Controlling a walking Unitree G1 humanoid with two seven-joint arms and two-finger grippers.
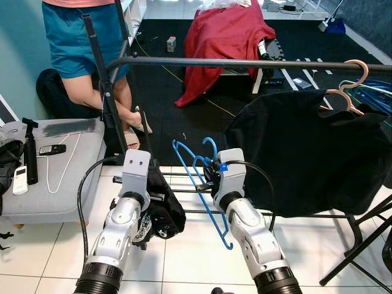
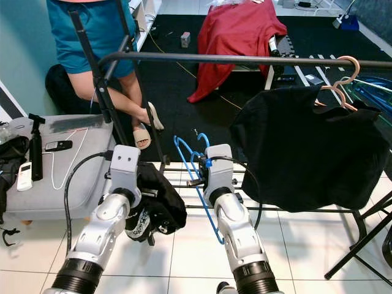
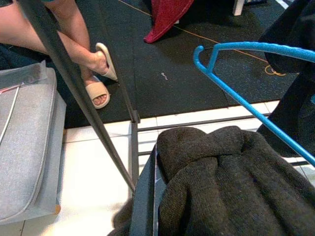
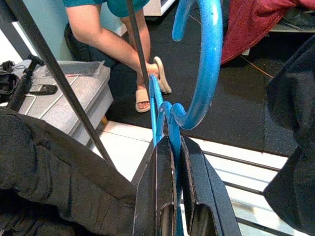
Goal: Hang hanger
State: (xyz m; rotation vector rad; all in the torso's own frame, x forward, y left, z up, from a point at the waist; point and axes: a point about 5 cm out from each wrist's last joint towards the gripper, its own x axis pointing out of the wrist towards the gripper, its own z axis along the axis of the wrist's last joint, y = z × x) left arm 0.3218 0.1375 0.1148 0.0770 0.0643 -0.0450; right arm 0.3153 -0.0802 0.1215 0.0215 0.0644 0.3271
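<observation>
No text, label or number can be read anywhere.

Blue plastic hanger (image 1: 202, 184): thin frame, curved hook at top, neck pinched between the closed black fingers of the right end effector (image 1: 210, 173). Hook rises just above the fingertips, curling up and toward the robot's left; sloping arm runs down below the end effector, past the wrist, ending near the tiled floor. Hanger is tilted, not level.

Clothes rail (image 1: 245, 63): dark horizontal bar, well above and beyond the right end effector; the hook sits below it, not touching.
</observation>
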